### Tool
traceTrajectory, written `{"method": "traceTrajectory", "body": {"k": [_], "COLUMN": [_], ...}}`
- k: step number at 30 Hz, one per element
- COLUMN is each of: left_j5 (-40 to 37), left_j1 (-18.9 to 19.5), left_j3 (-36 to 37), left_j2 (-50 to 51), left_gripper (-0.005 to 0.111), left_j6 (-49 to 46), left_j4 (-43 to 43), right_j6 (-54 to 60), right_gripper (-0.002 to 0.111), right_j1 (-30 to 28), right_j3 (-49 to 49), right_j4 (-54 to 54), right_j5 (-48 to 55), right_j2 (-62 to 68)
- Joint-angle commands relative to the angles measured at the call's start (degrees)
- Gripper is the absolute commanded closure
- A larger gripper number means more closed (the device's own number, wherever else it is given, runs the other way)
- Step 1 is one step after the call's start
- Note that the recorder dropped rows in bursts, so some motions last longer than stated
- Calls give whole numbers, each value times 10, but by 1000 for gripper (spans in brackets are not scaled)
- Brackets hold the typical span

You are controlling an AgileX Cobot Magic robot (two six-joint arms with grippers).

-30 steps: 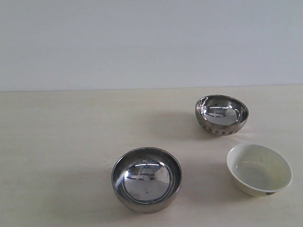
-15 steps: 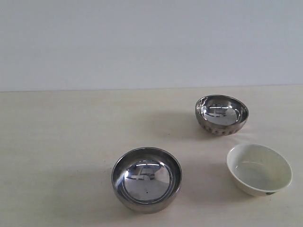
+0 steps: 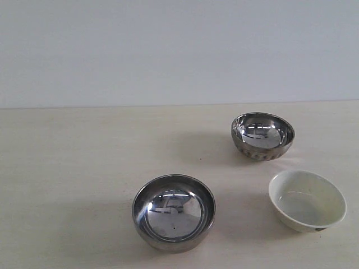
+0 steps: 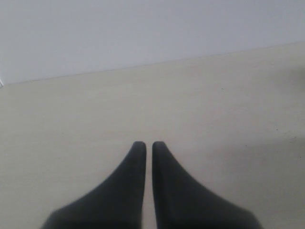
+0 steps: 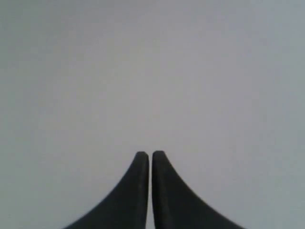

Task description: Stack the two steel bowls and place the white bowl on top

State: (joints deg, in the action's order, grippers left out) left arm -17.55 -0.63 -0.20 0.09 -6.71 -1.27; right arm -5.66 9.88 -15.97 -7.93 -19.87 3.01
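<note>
In the exterior view a smooth-sided steel bowl (image 3: 174, 212) sits at the near middle of the table. A rounder steel bowl with a dimpled lower band (image 3: 262, 136) stands farther back on the right. The cream-white ceramic bowl (image 3: 307, 200) rests at the near right, a dark mark near its base. All three are upright, empty and apart. Neither arm shows in the exterior view. My left gripper (image 4: 149, 144) is shut with nothing in it, over bare tabletop. My right gripper (image 5: 150, 154) is shut and empty, facing a plain grey wall. No bowl appears in either wrist view.
The pale wooden table (image 3: 78, 168) runs back to a plain grey wall (image 3: 168, 50). The table's left half holds nothing. In the left wrist view the table's far edge (image 4: 143, 67) meets the wall.
</note>
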Motion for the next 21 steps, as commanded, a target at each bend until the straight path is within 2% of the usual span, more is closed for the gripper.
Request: {"method": "traceTrajectory", "body": {"k": [1,7,9,11,15,16,18,21], "left_j5": [0,0,0,0,0,0,0,0], "left_j1": [1,1,1,1,1,1,1,1], "left_j3": [2,2,2,2,2,2,2,2], "left_j2": [-1,-1,-1,-1,-1,-1,-1,-1], "left_gripper": [103,103,103,103,103,103,103,103], "left_j6": [3,3,3,3,3,3,3,3], "left_j4": [5,5,5,5,5,5,5,5], "right_j6": [43,43,42,39,17,7,-3,-3], "right_gripper": [108,108,105,94,60,54,48,49], "right_j1": [-2,-2,-2,-2,-2,-2,-2,-2], "right_j3": [-91,-211,-245,-273,-312,-317,-327,-342], "right_j4": [-8,-8,-8,-8,-8,-8,-9,-9], "right_j5": [153,274,307,335,362,362,358,346], "right_j2": [108,299,367,425,543,564,615,687]}}
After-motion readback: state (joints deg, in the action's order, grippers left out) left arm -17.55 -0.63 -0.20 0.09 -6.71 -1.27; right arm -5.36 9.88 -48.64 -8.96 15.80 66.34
